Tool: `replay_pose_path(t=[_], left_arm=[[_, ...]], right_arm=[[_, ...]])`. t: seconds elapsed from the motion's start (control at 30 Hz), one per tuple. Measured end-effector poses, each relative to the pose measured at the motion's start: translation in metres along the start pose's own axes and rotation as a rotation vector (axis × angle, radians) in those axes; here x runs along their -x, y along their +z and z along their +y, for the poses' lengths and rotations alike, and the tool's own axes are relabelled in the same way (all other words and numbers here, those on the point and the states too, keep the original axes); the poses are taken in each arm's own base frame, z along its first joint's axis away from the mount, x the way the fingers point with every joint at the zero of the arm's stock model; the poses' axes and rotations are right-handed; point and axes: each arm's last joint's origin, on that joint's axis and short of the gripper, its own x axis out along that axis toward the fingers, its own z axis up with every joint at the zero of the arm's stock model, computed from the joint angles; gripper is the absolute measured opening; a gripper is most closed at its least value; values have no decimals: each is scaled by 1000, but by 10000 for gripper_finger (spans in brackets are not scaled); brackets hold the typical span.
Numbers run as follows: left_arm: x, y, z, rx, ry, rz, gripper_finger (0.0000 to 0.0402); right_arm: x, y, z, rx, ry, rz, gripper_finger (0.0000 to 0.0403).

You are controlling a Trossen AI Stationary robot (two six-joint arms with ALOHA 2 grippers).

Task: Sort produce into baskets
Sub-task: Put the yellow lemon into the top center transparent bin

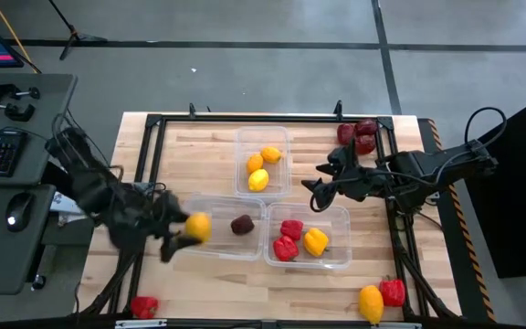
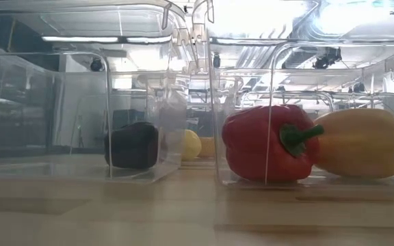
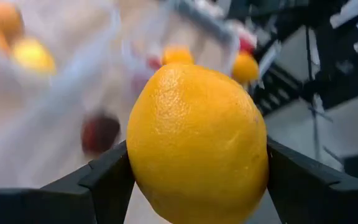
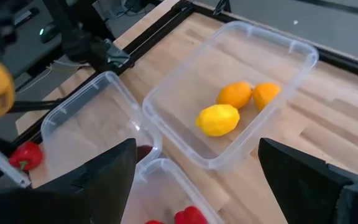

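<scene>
My left gripper [image 1: 185, 233] is shut on a yellow-orange citrus fruit [image 1: 197, 227] over the left end of the near left basket [image 1: 210, 249], which holds one dark maroon fruit [image 1: 242, 225]. The far basket [image 1: 263, 137] holds a lemon [image 4: 218, 119] and two oranges [image 4: 235, 94]. In the near right basket [image 1: 336, 260] lie red peppers [image 1: 287, 239] and a yellow pepper [image 1: 315, 241]. My right gripper [image 1: 322, 178] hangs open above the table between the far basket and the near right one, touching nothing. My left gripper pinches the citrus fruit by two opposite sides [image 3: 143, 163] between its two fingers [image 3: 107, 183]. The fingers come from the table's left, slanting down. The fruit is lifted clear of the table and the basket, bulging out ahead of the fingers.
Loose produce lies on the table: dark red pieces [image 1: 359, 135] at the far right corner, a red pepper [image 1: 144, 306] at the near left, a yellow pepper [image 1: 371, 302] and a red pepper [image 1: 393, 292] at the near right. A black frame [image 1: 153, 137] borders the tabletop.
</scene>
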Motion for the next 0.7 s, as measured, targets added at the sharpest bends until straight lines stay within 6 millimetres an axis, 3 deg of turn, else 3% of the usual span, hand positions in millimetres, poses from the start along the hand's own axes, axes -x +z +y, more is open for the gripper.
replay_pose_path(t=[0.2, 0.3, 0.5, 0.7], left_arm=[[-44, 37, 8, -188, 66, -83, 288], [-63, 58, 22, -230, 153, -127, 288], [-108, 106, 73, -190, 261, -132, 289], [-157, 130, 122, -80, 349, -105, 290]], right_arm=[[5, -6, 5, 24, 37, 26, 325], [8, -10, 9, 40, 51, 29, 325], [15, -18, 14, 65, 82, 40, 325], [21, -24, 17, 77, 46, -12, 325]])
